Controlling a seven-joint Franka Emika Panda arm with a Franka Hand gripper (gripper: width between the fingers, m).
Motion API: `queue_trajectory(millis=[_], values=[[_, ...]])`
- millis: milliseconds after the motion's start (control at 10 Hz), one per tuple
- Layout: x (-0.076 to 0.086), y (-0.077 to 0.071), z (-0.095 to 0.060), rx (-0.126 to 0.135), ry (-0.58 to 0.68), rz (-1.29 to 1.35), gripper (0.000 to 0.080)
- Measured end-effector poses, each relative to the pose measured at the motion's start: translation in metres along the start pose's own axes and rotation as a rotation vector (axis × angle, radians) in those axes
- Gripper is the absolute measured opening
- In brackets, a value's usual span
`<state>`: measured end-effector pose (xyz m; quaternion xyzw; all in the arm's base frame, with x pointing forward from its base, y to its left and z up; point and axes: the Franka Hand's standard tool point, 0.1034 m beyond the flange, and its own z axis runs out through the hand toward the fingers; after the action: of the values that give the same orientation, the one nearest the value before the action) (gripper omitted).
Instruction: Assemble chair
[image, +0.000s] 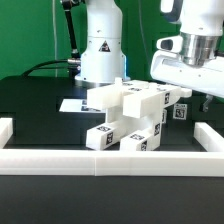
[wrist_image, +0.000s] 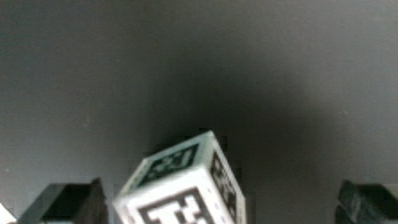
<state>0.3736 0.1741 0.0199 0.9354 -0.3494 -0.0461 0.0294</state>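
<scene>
Pincer (image: 193, 96) hangs open beside the stepped, white, black-tagged chair (image: 128, 118).

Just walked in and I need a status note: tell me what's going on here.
A single robot arm is putting together a white chair on a black table. The partly joined blocks sit in the middle, behind a low white rail. The gripper hangs open beside the structure on the exterior view's right, a tagged block between its fingers, not clamped.

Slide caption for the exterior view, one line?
Panda arm, fingers open, to the right of the stacked white chair parts on a black table, white rail in front.
</scene>
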Motion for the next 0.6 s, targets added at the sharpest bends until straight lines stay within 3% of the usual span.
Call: queue_trajectory(millis=[600], values=[[0.018, 0.008, 0.004, -0.005, 0.01, -0.061, 0.0649]])
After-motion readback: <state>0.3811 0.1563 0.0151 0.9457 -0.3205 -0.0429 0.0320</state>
